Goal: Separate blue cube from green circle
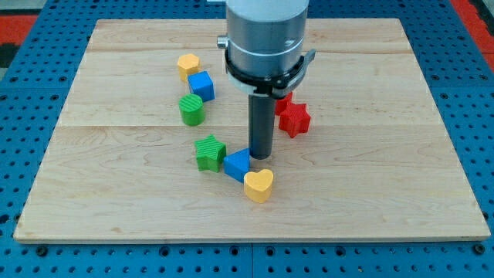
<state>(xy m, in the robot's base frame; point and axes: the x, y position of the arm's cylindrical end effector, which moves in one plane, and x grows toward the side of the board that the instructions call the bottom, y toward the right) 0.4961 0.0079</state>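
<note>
The blue cube (201, 85) sits left of centre on the wooden board, just above and right of the green circle (191, 110), a ribbed green cylinder; the two are close, nearly touching. My tip (261, 157) is down on the board well to their lower right, beside a blue triangular block (238, 164). The rod hangs from the grey arm end (266, 38) at the view's top.
A yellow block (187, 65) lies just above the blue cube. A green star (209, 152), the blue triangular block and a yellow heart (259, 185) cluster near the tip. A red star (294, 118) and another red block (284, 100) lie right of the rod.
</note>
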